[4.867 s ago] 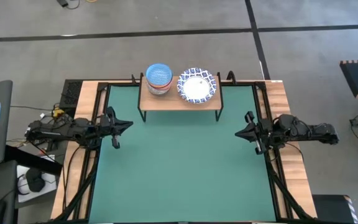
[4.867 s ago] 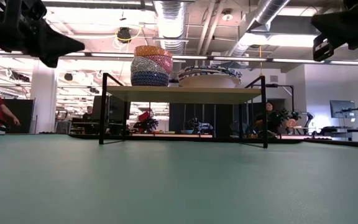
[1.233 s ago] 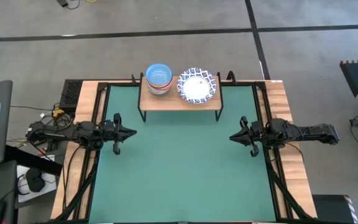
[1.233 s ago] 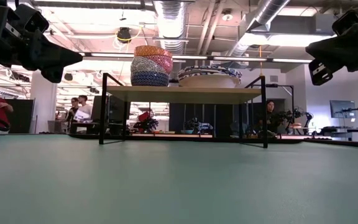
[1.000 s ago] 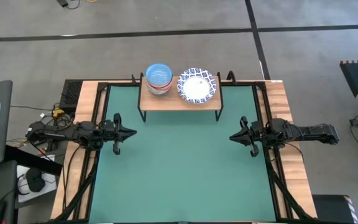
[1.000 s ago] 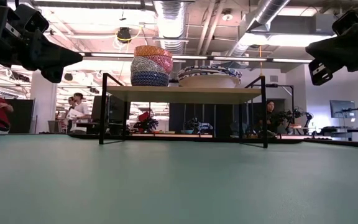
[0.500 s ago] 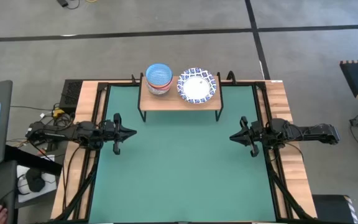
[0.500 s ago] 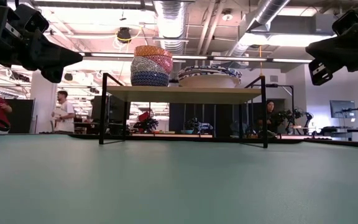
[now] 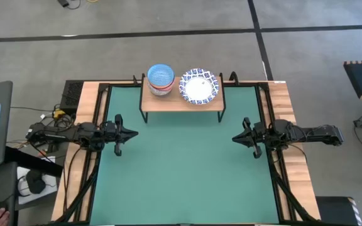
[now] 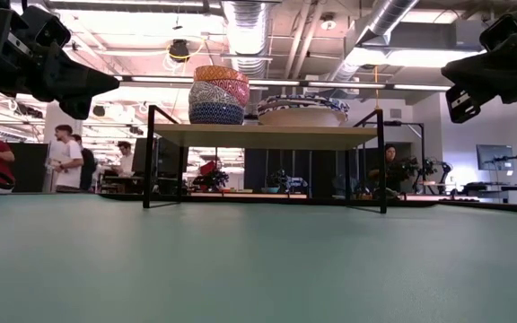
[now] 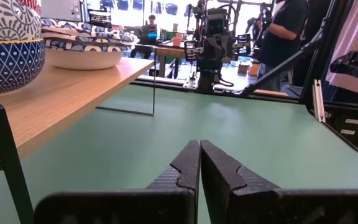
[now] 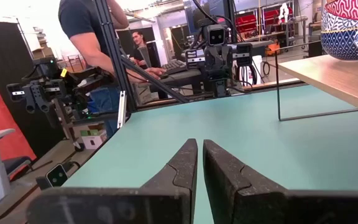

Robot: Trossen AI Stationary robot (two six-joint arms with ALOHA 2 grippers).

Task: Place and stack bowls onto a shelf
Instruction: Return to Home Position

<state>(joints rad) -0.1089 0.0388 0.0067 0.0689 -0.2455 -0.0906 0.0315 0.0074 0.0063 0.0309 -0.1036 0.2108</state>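
Both arms parked at the mat sides, bowls sitting stacked on the shelf — job looking done.
Left gripper and right gripper are hovering over the left and right edges of the mat, well apart from the shelf, each with fingers pressed together on nothing. Small bowls are sitting in one stack on the shelf's left half, with the white bowls nested just beside them on the right half. The bowls are looking like glazed ceramic — stiff, smooth, easy to chip, and a whole stack is likely heavy. Any regrasp is probably best taking only the top bowl by its rim, one finger inside and one outside, squarely across a scallop on the white ones.
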